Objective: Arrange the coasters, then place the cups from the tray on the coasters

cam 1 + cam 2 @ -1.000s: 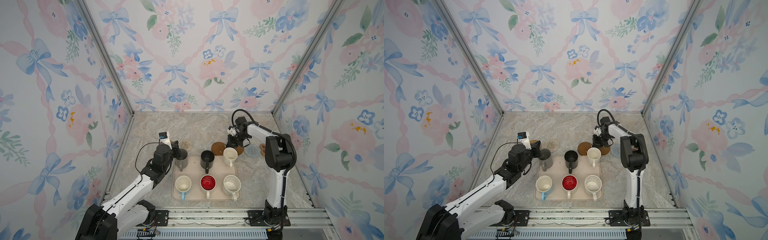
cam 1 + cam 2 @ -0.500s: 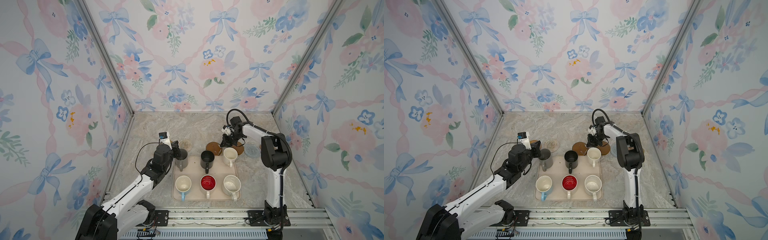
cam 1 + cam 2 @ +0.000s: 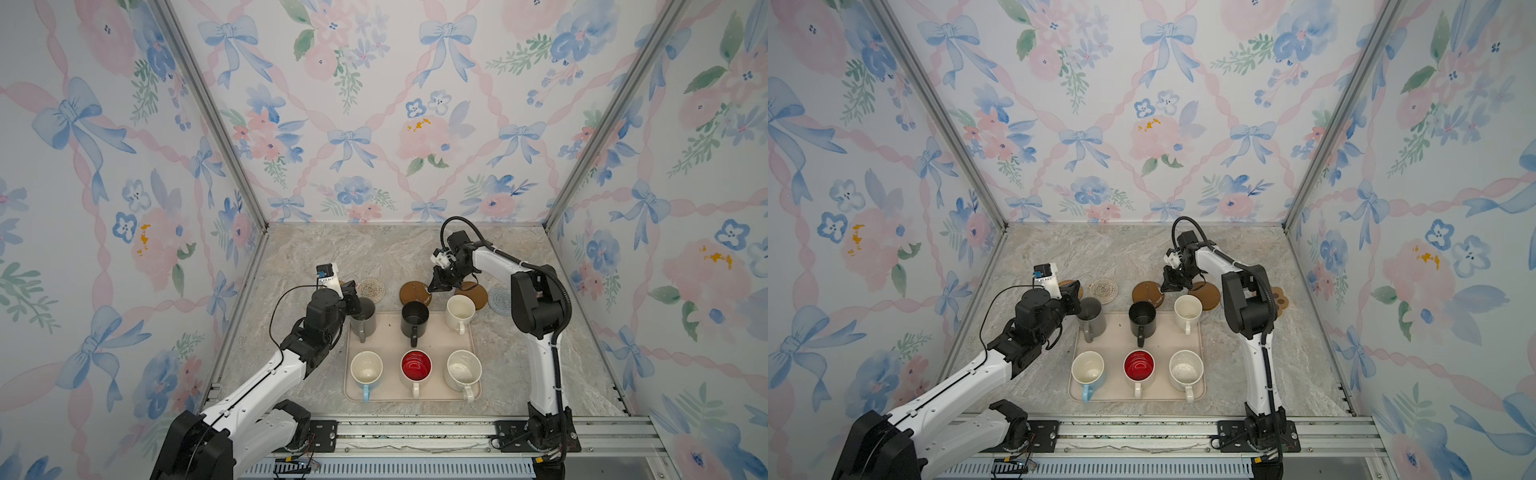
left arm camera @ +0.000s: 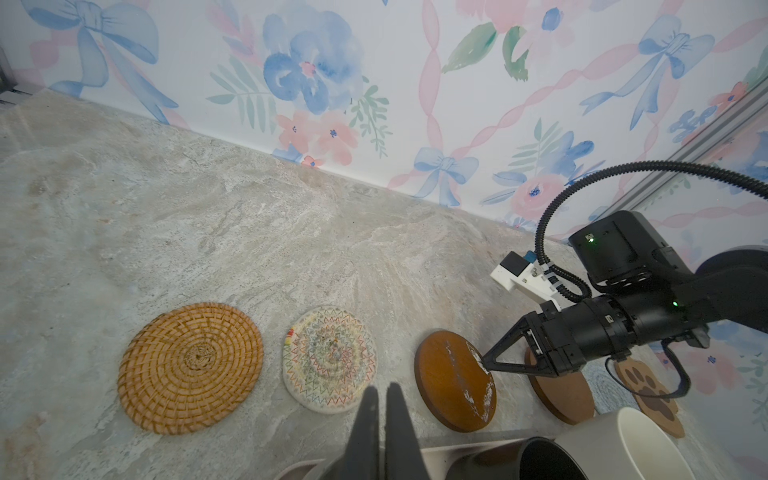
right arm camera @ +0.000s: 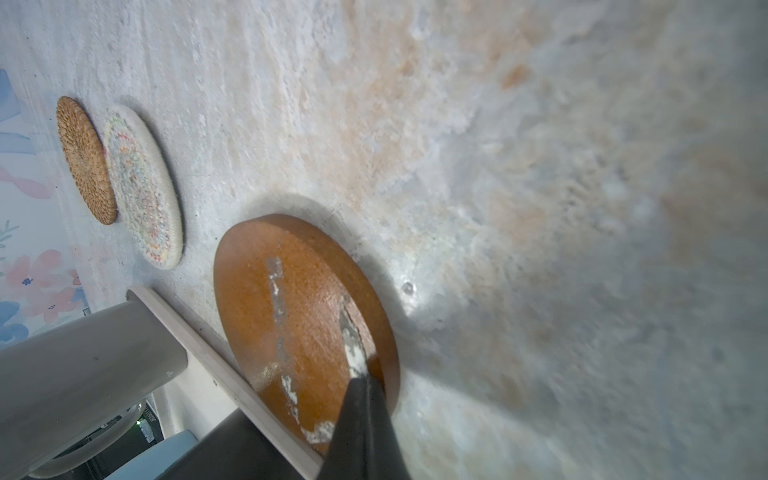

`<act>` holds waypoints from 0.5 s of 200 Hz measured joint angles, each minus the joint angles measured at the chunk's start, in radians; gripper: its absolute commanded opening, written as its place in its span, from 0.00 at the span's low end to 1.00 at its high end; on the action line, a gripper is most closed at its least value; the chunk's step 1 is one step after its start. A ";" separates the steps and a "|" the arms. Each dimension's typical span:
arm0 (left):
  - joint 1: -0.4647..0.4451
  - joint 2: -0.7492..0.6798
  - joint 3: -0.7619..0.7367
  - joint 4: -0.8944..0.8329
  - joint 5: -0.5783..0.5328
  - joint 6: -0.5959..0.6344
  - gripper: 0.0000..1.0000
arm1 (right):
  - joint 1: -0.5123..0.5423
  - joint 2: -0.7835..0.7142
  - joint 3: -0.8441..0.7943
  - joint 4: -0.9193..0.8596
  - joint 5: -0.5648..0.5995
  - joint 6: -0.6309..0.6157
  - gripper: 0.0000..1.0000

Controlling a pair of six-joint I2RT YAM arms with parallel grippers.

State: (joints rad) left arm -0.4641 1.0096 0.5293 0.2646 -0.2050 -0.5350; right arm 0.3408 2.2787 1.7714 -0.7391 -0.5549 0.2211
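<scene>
Arranging the coasters, with the right gripper (image 3: 432, 287) clenched on nothing, tip pressed onto a dark brown coaster (image 3: 413, 293) near its edge, just behind the tray (image 3: 390, 340). Probably nudging it into line beside the pale woven coaster (image 3: 371, 287). Needing next a clean lift off, then spacing of the second dark brown coaster (image 3: 473, 291). Hovering by the grey mug (image 3: 363, 318) with the left gripper (image 4: 382, 388) likewise clenched and empty. Leaving all six cups (image 3: 416, 365) on the tray. Hard to make out: rattan coaster (image 4: 191, 365), mostly behind the left wrist in both top views; paw coaster (image 3: 1281, 299), half behind the right arm.
</scene>
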 measured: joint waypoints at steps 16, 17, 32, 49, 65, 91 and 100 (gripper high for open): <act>0.000 0.000 0.000 0.000 0.000 0.000 0.00 | 0.010 0.012 0.018 0.000 -0.005 0.007 0.00; 0.000 0.000 0.000 0.000 0.000 0.000 0.00 | 0.011 0.013 0.018 0.001 -0.005 0.008 0.00; 0.000 0.000 0.000 0.000 0.000 0.000 0.00 | 0.023 0.021 0.031 0.007 -0.008 0.016 0.00; 0.000 0.000 0.000 0.000 0.000 0.000 0.00 | 0.035 0.032 0.047 0.012 -0.014 0.024 0.00; 0.001 0.000 0.000 0.000 -0.001 0.000 0.01 | 0.044 0.036 0.052 0.017 -0.014 0.030 0.00; 0.003 -0.003 0.000 0.000 -0.010 0.000 0.00 | 0.047 0.036 0.052 0.020 -0.014 0.035 0.00; 0.005 -0.006 -0.003 0.000 -0.013 0.000 0.00 | 0.047 0.036 0.052 0.021 -0.014 0.039 0.00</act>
State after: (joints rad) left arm -0.4591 1.0035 0.5266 0.2646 -0.2176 -0.5350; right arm 0.3878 2.3146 1.8233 -0.7177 -0.5686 0.2596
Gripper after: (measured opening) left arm 0.050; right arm 0.045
